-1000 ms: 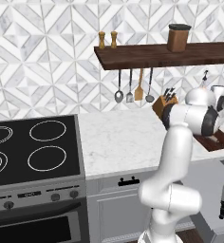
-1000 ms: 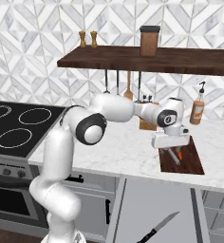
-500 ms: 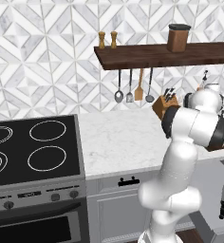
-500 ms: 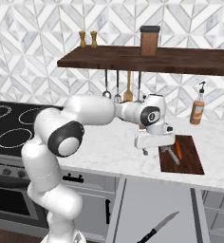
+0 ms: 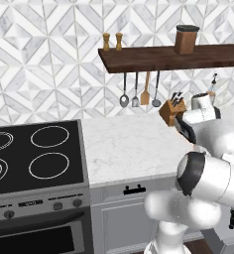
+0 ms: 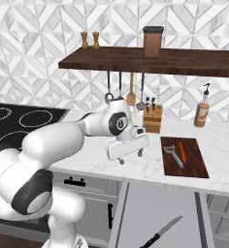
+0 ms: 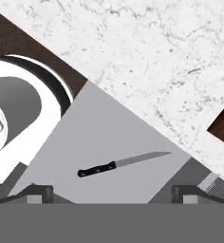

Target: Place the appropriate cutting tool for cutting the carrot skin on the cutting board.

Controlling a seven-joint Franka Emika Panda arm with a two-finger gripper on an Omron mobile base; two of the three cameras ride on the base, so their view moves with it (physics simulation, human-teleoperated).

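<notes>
Half a second on, we find the gripper [image 6: 128, 160] has swung left off the cutting board [image 6: 184, 157] and hangs over the marble counter [image 6: 87, 150], fingers pointing down, spread and empty. We see the carrot [image 6: 181, 151] and peeler [image 6: 172, 155] lying on the board. Our hand view shows a knife [image 7: 121, 163] in the open drawer.

The cutting board [image 6: 193, 167], dark reddish-brown and rectangular, is seen flat on the marble counter, right of the knife block. On it the carrot [image 6: 182, 151], a thin orange stick, is laid lengthwise, w/ a grey metal peeler [image 6: 172, 154] just beside, on its left.
</notes>
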